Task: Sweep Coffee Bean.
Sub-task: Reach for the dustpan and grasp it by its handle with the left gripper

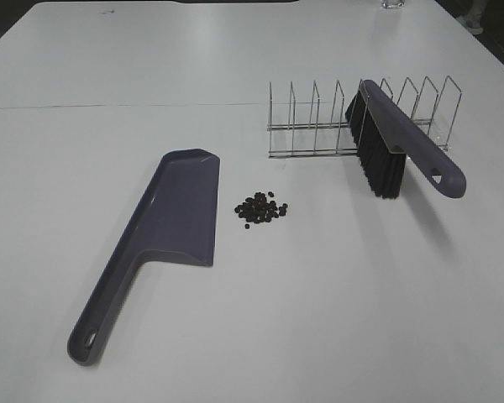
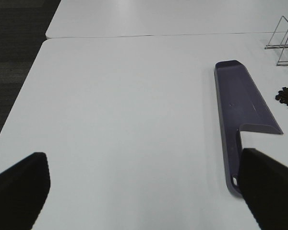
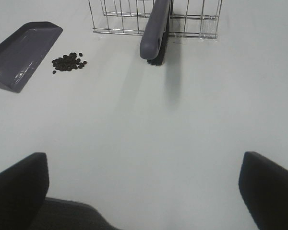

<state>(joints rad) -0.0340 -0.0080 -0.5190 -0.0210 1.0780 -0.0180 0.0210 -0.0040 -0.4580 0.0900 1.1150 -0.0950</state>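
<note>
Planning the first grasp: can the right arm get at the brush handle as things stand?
Probably yes. The brush leans in the wire rack with its handle end sticking out toward the right end effector, which is open, and only bare table lies between them.

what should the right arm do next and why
Probably move the right gripper toward the handle of the brush and take hold of it. That gripper is open and holds nothing, the brush leans in the wire rack untouched, and the coffee beans lie in a loose pile on the table beside the dustpan, so nothing can be swept until the brush is in hand.
</note>
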